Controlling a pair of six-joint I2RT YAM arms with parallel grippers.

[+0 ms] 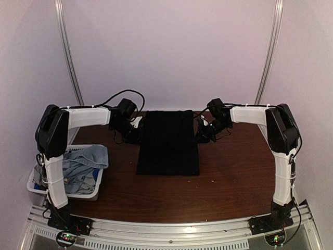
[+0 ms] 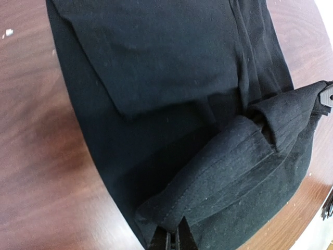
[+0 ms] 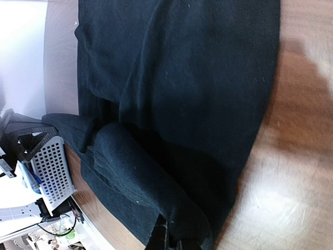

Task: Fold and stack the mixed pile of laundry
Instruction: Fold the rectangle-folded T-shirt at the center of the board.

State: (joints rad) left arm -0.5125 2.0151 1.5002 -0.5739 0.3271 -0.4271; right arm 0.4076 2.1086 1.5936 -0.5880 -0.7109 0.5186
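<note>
A large black shirt (image 1: 168,146) lies folded into a long rectangle in the middle of the brown table (image 1: 234,172). A fold across its middle is lifted off the table at both ends. My left gripper (image 1: 136,124) is shut on the left end of this fold; in the left wrist view the fingertips (image 2: 174,238) pinch the hem of the black shirt (image 2: 171,78). My right gripper (image 1: 204,128) is shut on the right end of this fold, with the cloth rolled over its fingertips (image 3: 174,238). A light-blue denim piece (image 1: 86,159) hangs over the rim of the basket.
A white plastic basket (image 1: 83,196) stands at the near left of the table, beside the left arm's base, with more garments inside. Bare wood shows to the right of the shirt and in front of it. The rail with both arm bases (image 1: 171,229) runs along the near edge.
</note>
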